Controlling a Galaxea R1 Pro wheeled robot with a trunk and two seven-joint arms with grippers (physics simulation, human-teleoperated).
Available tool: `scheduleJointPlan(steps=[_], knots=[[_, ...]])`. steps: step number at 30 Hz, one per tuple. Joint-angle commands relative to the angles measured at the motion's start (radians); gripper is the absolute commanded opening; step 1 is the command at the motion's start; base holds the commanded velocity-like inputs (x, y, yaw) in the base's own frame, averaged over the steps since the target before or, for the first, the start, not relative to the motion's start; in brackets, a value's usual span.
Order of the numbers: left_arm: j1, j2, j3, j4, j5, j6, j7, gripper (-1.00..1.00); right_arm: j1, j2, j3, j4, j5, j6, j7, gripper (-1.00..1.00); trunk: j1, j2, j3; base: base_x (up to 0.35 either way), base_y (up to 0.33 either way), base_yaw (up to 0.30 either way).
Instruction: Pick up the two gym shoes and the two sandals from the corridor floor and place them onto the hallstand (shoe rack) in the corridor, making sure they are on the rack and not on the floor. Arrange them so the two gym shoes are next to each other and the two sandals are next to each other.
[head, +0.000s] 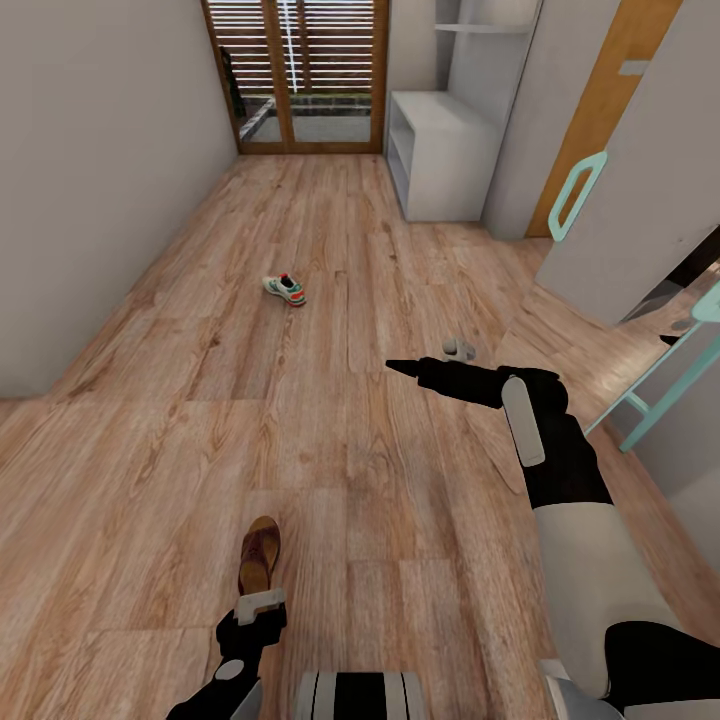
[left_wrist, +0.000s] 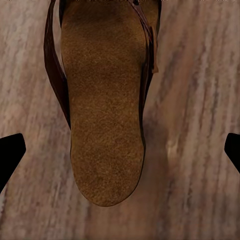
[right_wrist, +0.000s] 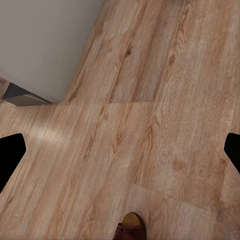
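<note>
Slim brown leather sandal (head: 259, 555) with a tan insole lies on the light wood-plank corridor floor (head: 150, 470) just ahead of the left gripper (head: 260, 604), whose fingers are spread either side of it – nothing lifted yet. The right gripper (head: 403, 367) hovers empty, jaws apart. Mid-floor sits one white gym shoe (head: 284, 289) with green stripes; the light-grey hallstand (head: 440, 150) stands far off by the right wall, apparently bare – the path looks clear
</note>
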Motion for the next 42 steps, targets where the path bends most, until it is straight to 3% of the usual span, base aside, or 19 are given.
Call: scheduleJointPlan(steps=[1,6,20,31,42], knots=[[-0.001,0.000,0.002,0.001,0.003,-0.004,0.000,1.00,-0.001,0.001,-0.003,0.000,0.006,0.005,0.008,1.00,0.000,0.000,-0.001,0.000,0.000,0.000],[-0.001,0.000,0.002,-0.001,0.002,-0.006,0.000,1.00,-0.001,0.001,-0.004,-0.001,0.006,0.005,0.008,1.00,0.001,-0.001,-0.013,0.000,0.000,0.000],[0.000,0.002,0.001,-0.034,0.002,-0.003,0.000,1.00,-0.001,0.001,-0.003,-0.002,0.006,0.006,0.008,1.00,0.007,-0.004,-0.085,0.000,0.000,0.000],[-0.001,0.003,0.002,-0.039,0.002,-0.005,0.000,1.00,-0.001,0.001,-0.003,-0.002,0.006,0.005,0.008,1.00,0.007,-0.004,-0.096,0.000,0.000,0.000],[-0.014,0.002,0.002,-0.097,0.001,0.002,0.000,1.00,-0.001,0.001,-0.004,-0.002,0.006,0.006,0.008,1.00,0.008,-0.004,-0.106,0.000,0.000,0.000]])
